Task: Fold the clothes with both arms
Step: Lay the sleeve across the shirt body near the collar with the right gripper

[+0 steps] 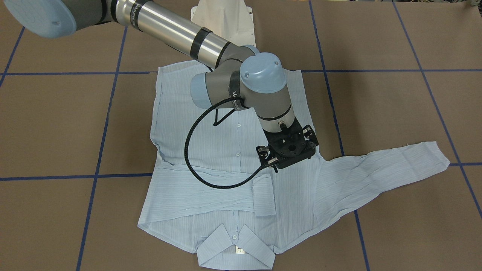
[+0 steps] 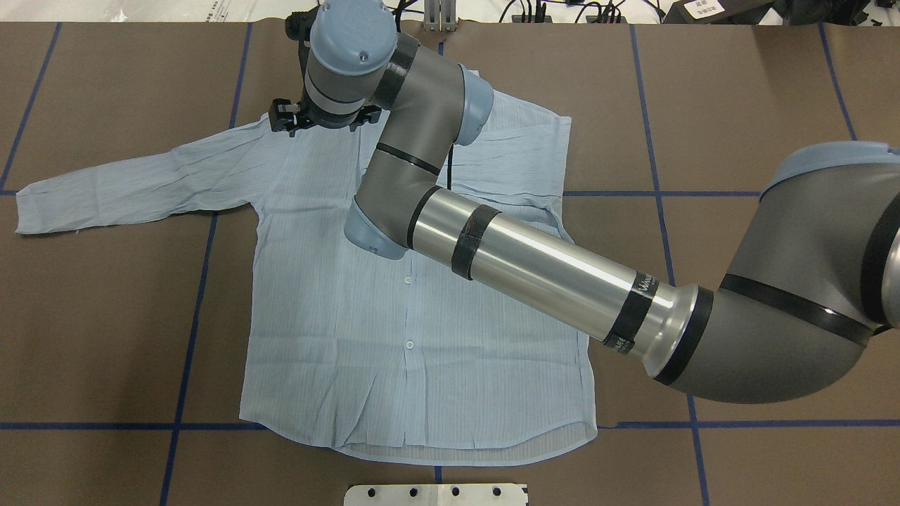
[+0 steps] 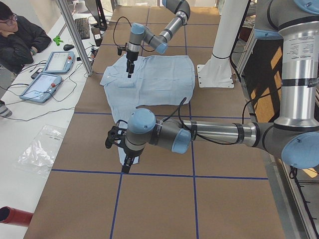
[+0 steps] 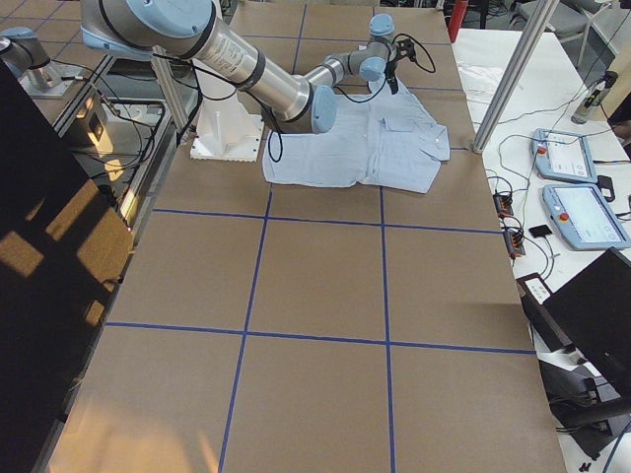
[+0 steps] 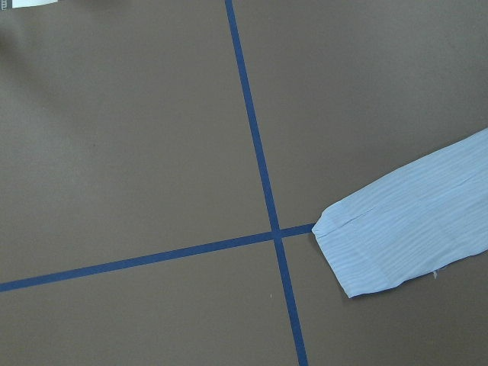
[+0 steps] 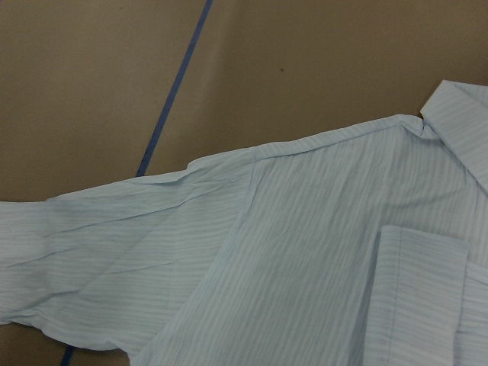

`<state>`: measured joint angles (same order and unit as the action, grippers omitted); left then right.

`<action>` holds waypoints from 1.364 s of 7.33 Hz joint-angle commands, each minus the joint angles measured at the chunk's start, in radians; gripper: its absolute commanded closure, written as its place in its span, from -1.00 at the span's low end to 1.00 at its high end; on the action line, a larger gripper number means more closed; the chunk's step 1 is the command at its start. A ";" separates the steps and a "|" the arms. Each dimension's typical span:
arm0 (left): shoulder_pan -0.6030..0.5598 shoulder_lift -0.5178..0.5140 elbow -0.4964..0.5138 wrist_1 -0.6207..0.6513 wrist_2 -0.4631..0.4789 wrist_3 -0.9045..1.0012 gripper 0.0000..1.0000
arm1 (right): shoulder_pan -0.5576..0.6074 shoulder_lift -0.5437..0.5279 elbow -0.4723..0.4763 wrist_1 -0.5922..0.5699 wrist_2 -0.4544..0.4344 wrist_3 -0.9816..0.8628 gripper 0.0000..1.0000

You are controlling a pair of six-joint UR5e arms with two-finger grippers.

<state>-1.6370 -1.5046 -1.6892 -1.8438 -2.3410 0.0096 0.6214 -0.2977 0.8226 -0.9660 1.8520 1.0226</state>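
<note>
Shirt [image 1: 211, 145] lies flat on the table [image 1: 56, 124], buttons up. One sleeve [image 1: 211, 192] is folded across the chest and the other sleeve [image 1: 395, 162] is stretched out sideways. Right gripper [image 1: 288, 150] hangs over the shoulder by the stretched one, open and holding nothing. Left gripper [image 3: 125, 162] is by the cuff [image 5: 404, 229], but well above it. It's holding nothing either, but it's too small for us to call whether it's open.

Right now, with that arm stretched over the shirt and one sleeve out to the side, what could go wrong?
The right arm reaches across the shirt, and its black cable loops low over the folded sleeve; it might snag and pull that fold open. The other sleeve lies wrinkled, out to the side, with the left gripper by its cuff; a pinch there could fold it crooked.
</note>
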 commanded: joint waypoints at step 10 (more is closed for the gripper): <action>0.000 0.000 0.000 -0.002 0.002 -0.022 -0.99 | -0.072 -0.015 -0.189 0.028 -0.210 0.077 -0.88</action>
<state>-1.6368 -1.5048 -1.6897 -1.8450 -2.3393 -0.0128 0.5551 -0.3158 0.6444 -0.9564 1.6605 1.1012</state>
